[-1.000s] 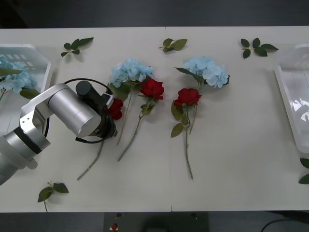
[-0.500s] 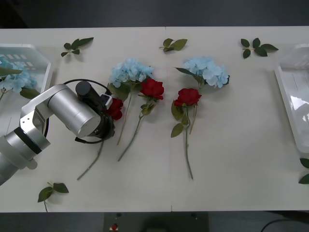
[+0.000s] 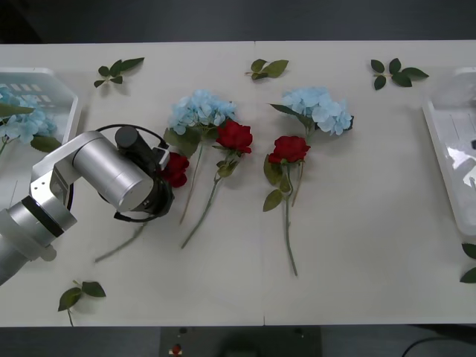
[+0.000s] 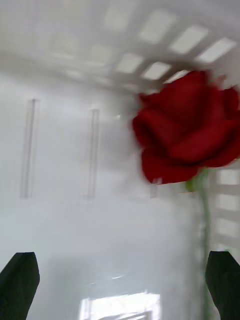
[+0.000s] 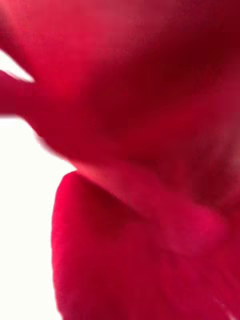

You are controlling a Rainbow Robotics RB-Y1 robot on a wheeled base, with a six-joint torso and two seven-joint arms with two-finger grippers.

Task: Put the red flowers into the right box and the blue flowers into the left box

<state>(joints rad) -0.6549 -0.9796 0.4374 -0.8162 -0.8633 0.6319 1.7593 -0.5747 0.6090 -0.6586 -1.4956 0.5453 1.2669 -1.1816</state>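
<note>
Since the left hand (image 3: 164, 169) sat too close on the nearest red rose (image 3: 178, 165) to tell its grip, the bloom could perhaps slip, or its stem snag neighbouring stems. The right hand (image 4: 120, 282) hung open above the right box (image 4: 60, 150), which held one rose (image 4: 185, 135). That made four roses, three of them on the worktop (image 3: 357, 245), and three blue flowers, one (image 3: 22, 123) in the left box (image 3: 65, 89).

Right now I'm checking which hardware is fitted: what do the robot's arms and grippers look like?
The left arm is a chain of silver-grey metallic cylinders with black joint rings, a black round cap at the wrist, a small white-and-red part beside it and a thin black cable looping around it. The right gripper has black, blunt fingers.
</note>
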